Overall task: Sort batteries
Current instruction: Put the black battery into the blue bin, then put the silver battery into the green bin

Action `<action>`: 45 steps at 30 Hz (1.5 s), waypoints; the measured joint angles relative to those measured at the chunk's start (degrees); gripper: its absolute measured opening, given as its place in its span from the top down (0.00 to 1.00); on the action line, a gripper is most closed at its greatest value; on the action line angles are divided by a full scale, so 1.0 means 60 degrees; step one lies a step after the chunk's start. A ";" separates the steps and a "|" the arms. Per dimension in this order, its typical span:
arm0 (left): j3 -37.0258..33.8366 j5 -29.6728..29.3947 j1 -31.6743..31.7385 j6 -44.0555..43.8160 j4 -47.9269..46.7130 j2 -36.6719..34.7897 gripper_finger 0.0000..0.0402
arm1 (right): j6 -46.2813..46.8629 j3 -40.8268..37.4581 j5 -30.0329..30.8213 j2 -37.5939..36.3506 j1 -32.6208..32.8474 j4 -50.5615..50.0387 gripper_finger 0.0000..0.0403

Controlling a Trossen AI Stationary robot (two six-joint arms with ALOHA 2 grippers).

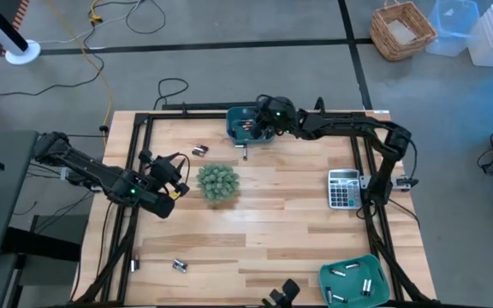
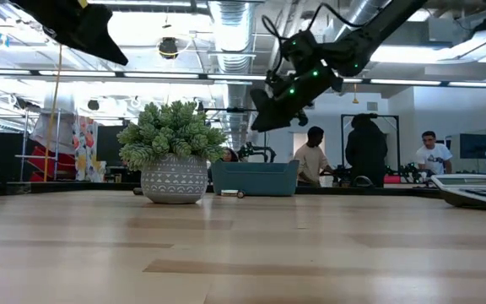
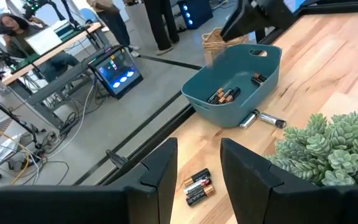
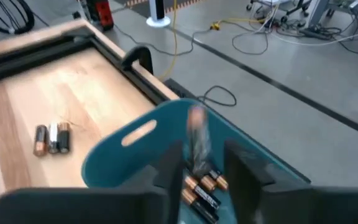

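- Two arms are seen over the wooden table (image 1: pixel 255 231); the left gripper (image 1: pixel 175 177) is held above the left side, near the potted plant (image 1: pixel 218 182), with its jaws parted and nothing between them.
- Three batteries (image 3: pixel 197 185) are seen lying together on the wood just past the left fingers (image 3: pixel 164 169).
- More cells are laid near the front left edge.
- At the far edge, the right gripper (image 4: pixel 199 163) is poised over a teal bin (image 1: pixel 240 122) holding several dark cells (image 4: pixel 199 189).
- Its jaws are open; a blurred silvery battery (image 4: pixel 197 138) is seen between them, apparently not gripped.
- Two loose cells (image 3: pixel 263 118) are laid beside that bin.
- A second teal bin (image 1: pixel 342 275) with silvery cells (image 1: pixel 352 269) is placed at the front right, below the calculator (image 1: pixel 342 188).
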 joint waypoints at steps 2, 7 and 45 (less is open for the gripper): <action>0.0000 0.0084 0.0000 -0.0007 0.0001 0.0000 0.71 | -0.0022 0.0105 0.0000 0.0056 0.0000 0.0041 0.59; 0.0000 0.0166 0.0000 -0.0195 0.0007 0.0000 0.71 | -0.0237 0.0124 0.0000 -0.0160 0.0010 -0.0038 0.47; 0.0351 1.1763 -0.1605 0.2031 0.1783 0.3421 0.43 | -0.0944 -0.1880 -0.0452 -0.3084 0.3778 -0.0375 0.47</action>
